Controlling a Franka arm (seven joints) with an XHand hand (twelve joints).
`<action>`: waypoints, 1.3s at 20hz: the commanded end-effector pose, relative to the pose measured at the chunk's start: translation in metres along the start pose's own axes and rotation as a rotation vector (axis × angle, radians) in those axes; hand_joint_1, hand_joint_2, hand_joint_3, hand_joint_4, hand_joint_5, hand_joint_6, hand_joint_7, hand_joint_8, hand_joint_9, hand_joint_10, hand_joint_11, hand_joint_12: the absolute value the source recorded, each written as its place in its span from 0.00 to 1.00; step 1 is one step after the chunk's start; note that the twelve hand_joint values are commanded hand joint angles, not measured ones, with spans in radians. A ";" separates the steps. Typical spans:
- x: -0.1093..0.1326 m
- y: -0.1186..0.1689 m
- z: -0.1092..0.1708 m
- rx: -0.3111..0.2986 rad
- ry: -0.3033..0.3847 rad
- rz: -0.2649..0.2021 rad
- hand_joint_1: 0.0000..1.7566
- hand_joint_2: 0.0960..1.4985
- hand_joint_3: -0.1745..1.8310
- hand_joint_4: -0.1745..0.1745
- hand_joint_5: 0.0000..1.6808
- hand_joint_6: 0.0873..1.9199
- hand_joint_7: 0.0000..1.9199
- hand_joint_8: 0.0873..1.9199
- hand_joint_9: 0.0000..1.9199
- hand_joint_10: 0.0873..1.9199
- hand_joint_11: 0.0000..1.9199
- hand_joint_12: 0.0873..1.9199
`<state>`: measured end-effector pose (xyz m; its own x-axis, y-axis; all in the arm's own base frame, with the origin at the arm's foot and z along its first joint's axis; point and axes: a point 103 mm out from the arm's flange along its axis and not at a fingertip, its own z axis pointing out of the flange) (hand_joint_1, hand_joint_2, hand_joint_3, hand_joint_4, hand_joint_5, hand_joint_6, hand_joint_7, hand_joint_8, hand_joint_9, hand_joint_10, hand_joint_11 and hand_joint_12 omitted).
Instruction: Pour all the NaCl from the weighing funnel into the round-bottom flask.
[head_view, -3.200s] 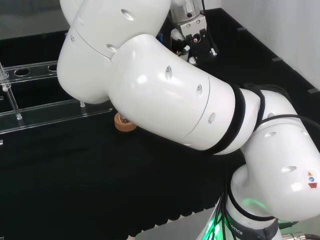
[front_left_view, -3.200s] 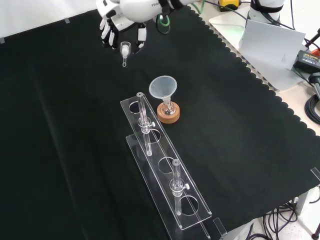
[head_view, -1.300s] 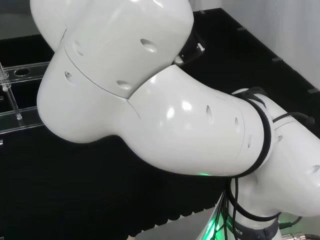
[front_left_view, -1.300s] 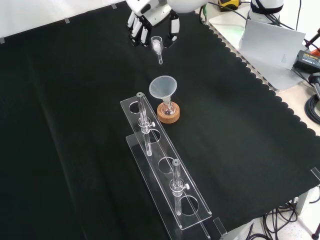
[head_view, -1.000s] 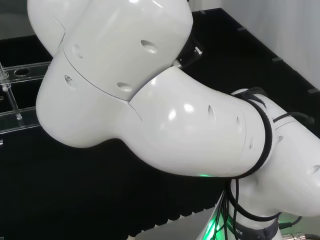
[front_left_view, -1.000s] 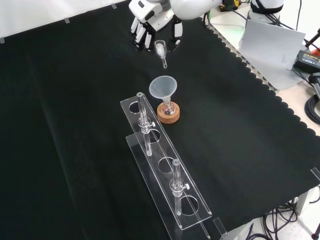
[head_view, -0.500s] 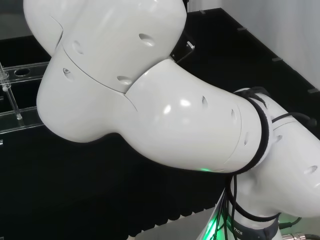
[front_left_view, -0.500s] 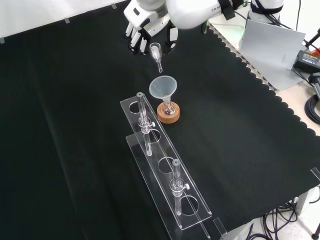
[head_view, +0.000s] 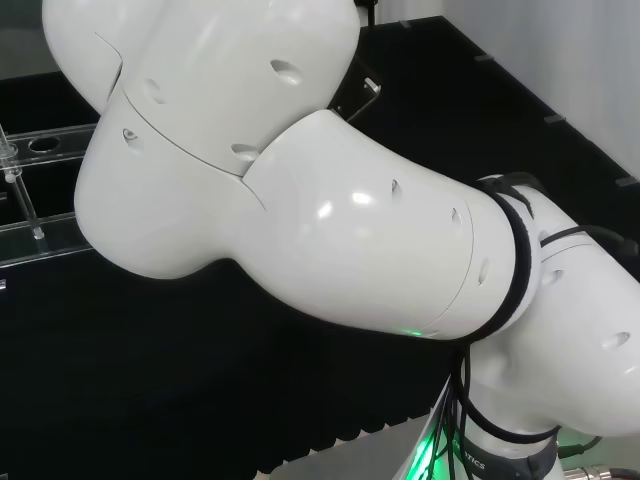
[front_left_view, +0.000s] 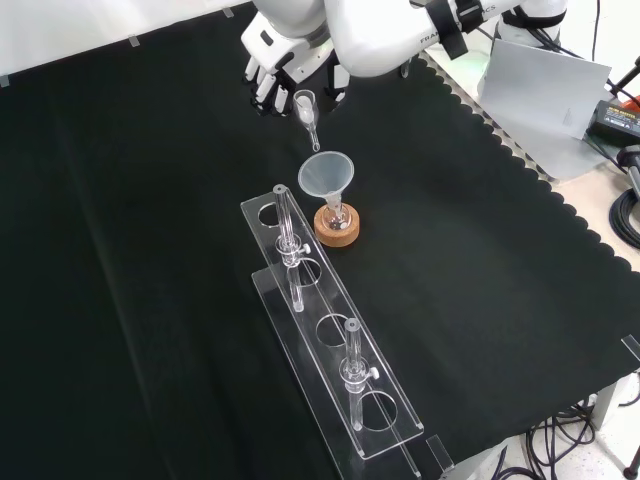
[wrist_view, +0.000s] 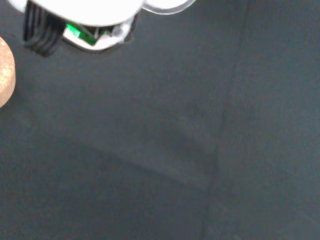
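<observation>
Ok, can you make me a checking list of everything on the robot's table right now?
Surface: black cloth covers the bench, wavy edge at the front view's right.
Job's things: weighing funnel held above the cloth, spout down; round-bottom flask on a cork ring with a clear funnel in its neck.
Clutter: clear rack with two glass tubes standing in it.
Hand: hand curled round the weighing funnel, up and left of the funnel's mouth in the front view.
Cables: black cables past the cloth's right edge.
Surroundings: grey panel beside the bench.
</observation>
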<state>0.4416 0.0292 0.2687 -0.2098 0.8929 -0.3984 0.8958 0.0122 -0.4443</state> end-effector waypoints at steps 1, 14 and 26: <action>0.000 0.003 -0.002 0.018 -0.035 0.000 0.64 0.40 0.41 1.00 0.76 0.31 0.28 0.31 0.47 0.18 0.34 0.58; 0.006 0.007 -0.008 0.035 -0.058 -0.020 0.64 0.40 0.41 1.00 0.76 0.31 0.28 0.31 0.47 0.18 0.34 0.58; 0.013 0.004 -0.012 0.042 -0.131 -0.030 0.64 0.40 0.41 1.00 0.76 0.31 0.28 0.31 0.47 0.18 0.34 0.58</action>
<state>0.4480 0.0444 0.2708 -0.2789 0.8432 -0.4595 0.8745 0.0252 -0.4844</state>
